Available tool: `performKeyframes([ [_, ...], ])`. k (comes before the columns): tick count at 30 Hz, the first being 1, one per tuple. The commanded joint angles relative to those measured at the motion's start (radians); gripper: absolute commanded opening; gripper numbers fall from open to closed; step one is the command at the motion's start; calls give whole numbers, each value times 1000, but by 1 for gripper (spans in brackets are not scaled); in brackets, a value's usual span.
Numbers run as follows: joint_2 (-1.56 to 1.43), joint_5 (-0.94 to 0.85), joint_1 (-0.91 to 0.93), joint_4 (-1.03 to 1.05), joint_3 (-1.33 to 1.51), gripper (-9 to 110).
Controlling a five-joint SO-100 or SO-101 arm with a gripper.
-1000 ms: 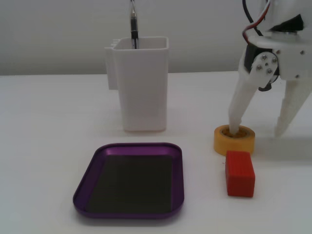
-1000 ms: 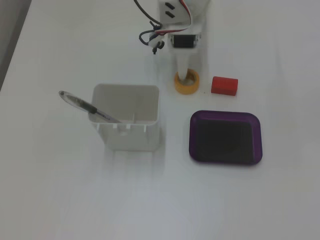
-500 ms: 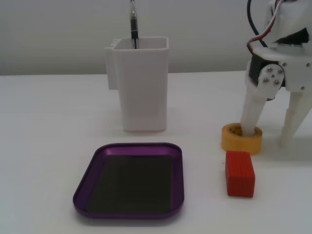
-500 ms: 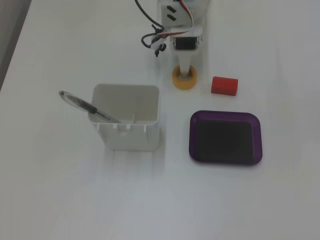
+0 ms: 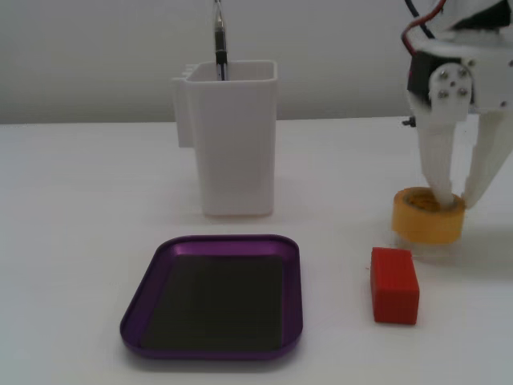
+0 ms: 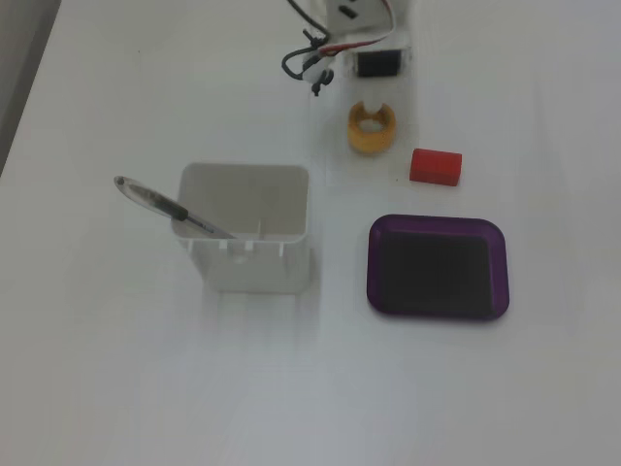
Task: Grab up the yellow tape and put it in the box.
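Note:
The yellow tape (image 5: 425, 220) is held just off the white table at the right in a fixed view; it also shows at the upper middle in the other fixed view (image 6: 372, 136). My gripper (image 5: 457, 199) reaches down onto it from above. One white finger (image 5: 439, 180) stands in the roll's hole, the other (image 5: 481, 172) outside its right wall. The jaws are shut on that wall. In the other fixed view the gripper (image 6: 375, 105) covers the roll's far side. The purple-rimmed box (image 5: 210, 241) (image 6: 437, 222) lies empty, front left of the tape.
A red block (image 5: 394, 285) (image 6: 435, 165) lies just in front of the tape, between it and the box. A tall white container (image 5: 232, 144) (image 6: 247, 267) with a pen (image 5: 219, 40) (image 6: 165, 204) in it stands behind the box.

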State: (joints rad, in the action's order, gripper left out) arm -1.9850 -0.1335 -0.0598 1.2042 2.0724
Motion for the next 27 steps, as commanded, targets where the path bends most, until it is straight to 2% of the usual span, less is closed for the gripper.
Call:
performKeyframes([
  [1,-153,3,-83,77,-124,0],
  [5,-311,15,-210,77,-198,-1],
  [12,-302,310,-291,77,-281,-1],
  [19,2,411,-293,41,-489,-1],
  [27,485,472,-288,78,-927,-1],
])
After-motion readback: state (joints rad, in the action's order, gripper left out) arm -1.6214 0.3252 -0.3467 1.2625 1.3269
